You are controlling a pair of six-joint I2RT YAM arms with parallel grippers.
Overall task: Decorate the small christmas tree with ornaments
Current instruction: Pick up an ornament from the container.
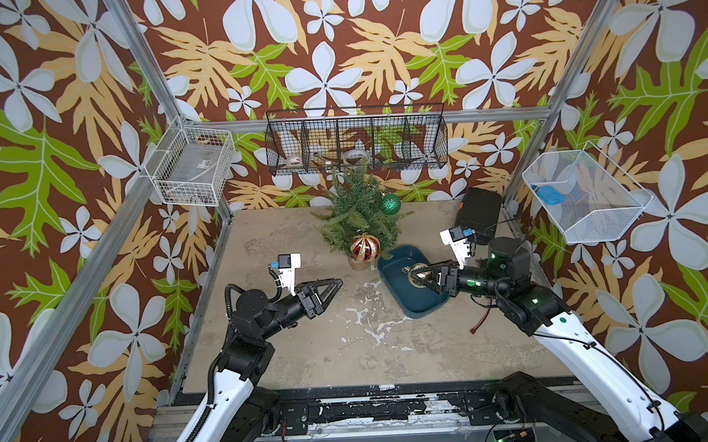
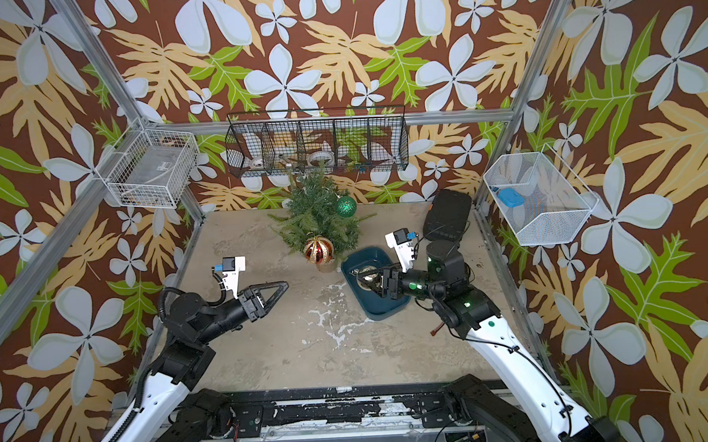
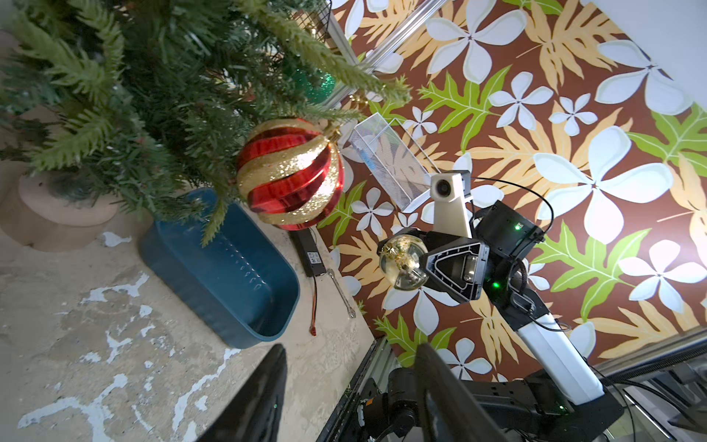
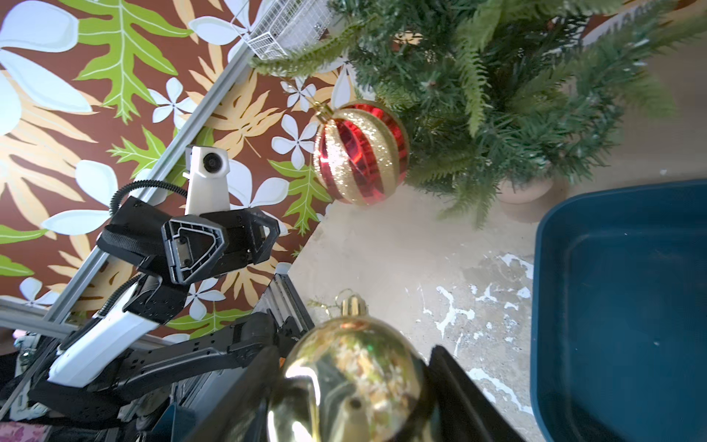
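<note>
My right gripper [image 1: 416, 275] clenches one shiny gold ball [image 3: 401, 264] over the blue plastic tub [image 3: 229, 275]. My left gripper [image 1: 338, 282] gapes empty above bare beige tabletop [image 1: 351, 355] beside that tub.

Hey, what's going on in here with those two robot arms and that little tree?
Two robot arms are decorating the small christmas tree. The striped ball and the green glitter ball already hang on its branches. The right gripper is shut on the gold ball, holding it over the blue tray, not yet on the tree. The left gripper is open and empty, in front of the tree.
</note>
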